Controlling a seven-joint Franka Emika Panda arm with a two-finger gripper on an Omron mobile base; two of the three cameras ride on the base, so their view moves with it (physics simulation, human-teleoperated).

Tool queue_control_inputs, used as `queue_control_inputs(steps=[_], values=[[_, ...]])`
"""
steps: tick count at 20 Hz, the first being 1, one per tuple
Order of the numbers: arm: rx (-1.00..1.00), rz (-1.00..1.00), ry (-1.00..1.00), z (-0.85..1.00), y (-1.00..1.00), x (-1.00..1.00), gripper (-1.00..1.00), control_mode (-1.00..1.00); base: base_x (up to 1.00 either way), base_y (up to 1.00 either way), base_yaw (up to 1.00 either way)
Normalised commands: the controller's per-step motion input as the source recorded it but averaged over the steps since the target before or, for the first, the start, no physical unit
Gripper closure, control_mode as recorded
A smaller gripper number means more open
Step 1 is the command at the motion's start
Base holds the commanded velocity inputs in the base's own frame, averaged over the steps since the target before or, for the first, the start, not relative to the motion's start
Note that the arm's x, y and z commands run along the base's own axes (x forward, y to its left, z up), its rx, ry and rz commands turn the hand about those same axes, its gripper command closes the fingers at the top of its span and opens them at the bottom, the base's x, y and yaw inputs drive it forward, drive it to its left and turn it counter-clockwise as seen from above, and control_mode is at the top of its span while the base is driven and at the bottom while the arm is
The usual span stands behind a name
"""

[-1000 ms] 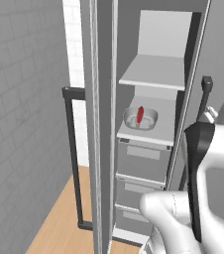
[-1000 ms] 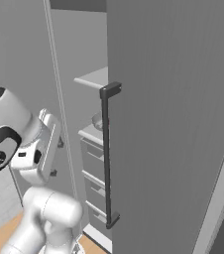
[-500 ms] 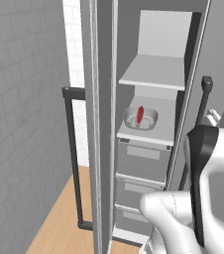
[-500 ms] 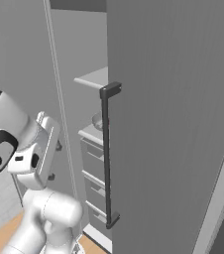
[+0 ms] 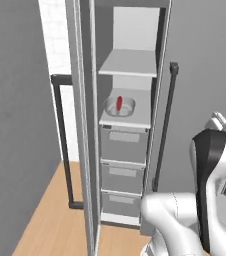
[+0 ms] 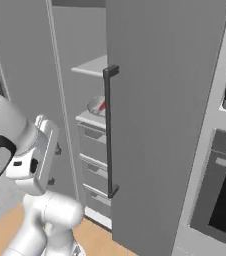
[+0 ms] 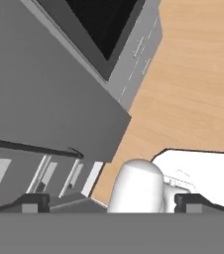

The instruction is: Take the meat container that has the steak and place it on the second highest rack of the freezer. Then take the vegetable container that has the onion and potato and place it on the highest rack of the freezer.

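Claw [image 7: 109, 203] agape (fingertips cut off), steak container [image 5: 119, 106] half-hidden.

round grey meat container [image 5: 119, 106] holding red steak [image 5: 119, 102] on freezer rack [image 5: 135, 119].

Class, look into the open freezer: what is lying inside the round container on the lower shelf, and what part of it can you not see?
Inside the round container lies one red piece, presumably the steak. The piece hides part of the container's floor, and in the right base view the door covers part of it.
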Motion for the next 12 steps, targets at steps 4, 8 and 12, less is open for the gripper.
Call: queue_control_inputs(steps=[4, 8, 12], values=[[0.00, 0.00, 0.00, 0.00, 0.00, 0.00, -1.00, 1.00, -0.10, -0.37, -0.53], [0.00, 0.00, 0.00, 0.00, 0.00, 0.00, -1.00, 1.00, 0.00, -0.57, -0.47], [0.00, 0.00, 0.00, 0.00, 0.00, 0.00, -1.00, 1.00, 0.00, -0.87, -0.39]])
